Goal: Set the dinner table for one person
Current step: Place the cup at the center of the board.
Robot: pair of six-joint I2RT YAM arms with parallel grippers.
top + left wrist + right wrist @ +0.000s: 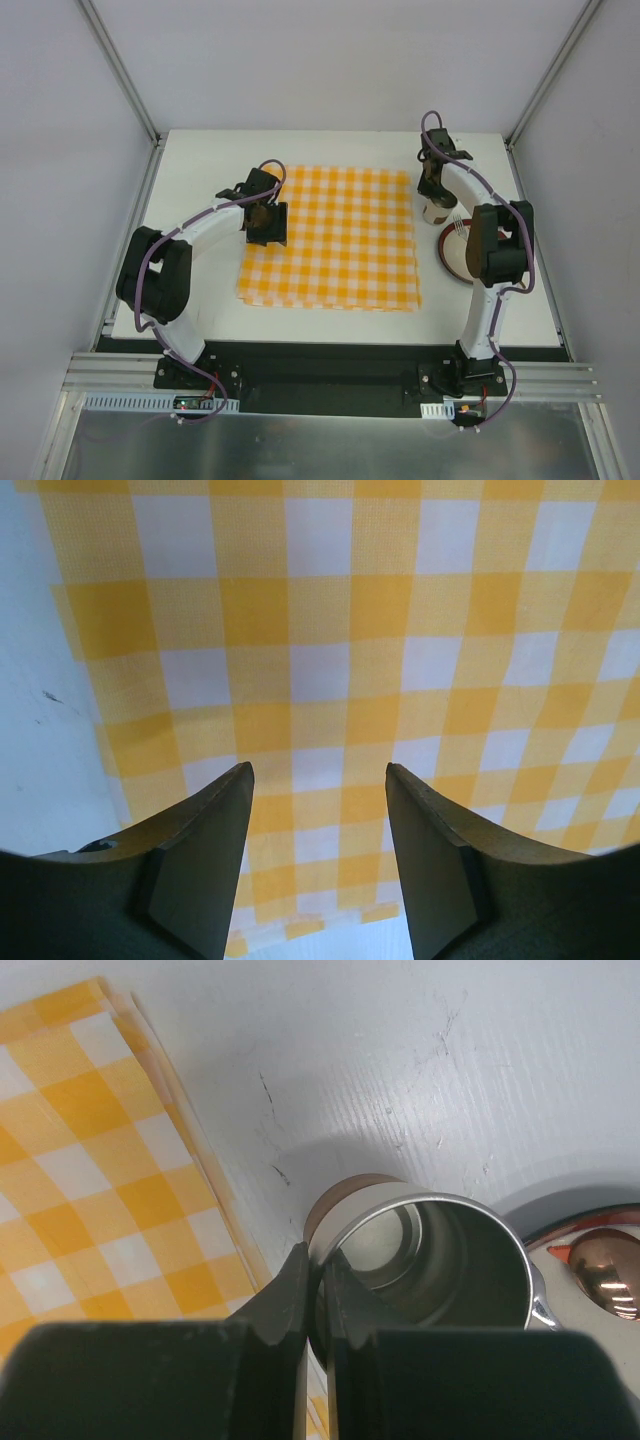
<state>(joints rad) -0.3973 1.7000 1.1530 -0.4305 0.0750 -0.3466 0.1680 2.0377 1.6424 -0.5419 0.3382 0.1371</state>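
On the desk (pixel 330 150): a checked cloth (pixel 335 240) lies flat in the middle.
Desk: white, spread under both arms, their bases at its near edge.
Left fingers (pixel 268 228): apart, empty, over the cloth's left edge.
Right fingers (pixel 434 195): clamped on the cup (pixel 450 1260) rim, one inside, one outside.
Cup: steel, upright, just right of the cloth.
Plate (pixel 442 258): red-rimmed, beside the cup, partly hidden by the right arm, carrying a fork (pixel 458 224) and spoon (pixel 605 1272).

Black right gripper (pixel 318 1265) pinching rim of shiny round steel cup (pixel 440 1260), orange-and-white checked cloth (pixel 90 1190) at left, white matte tabletop (pixel 400 1060) beneath.
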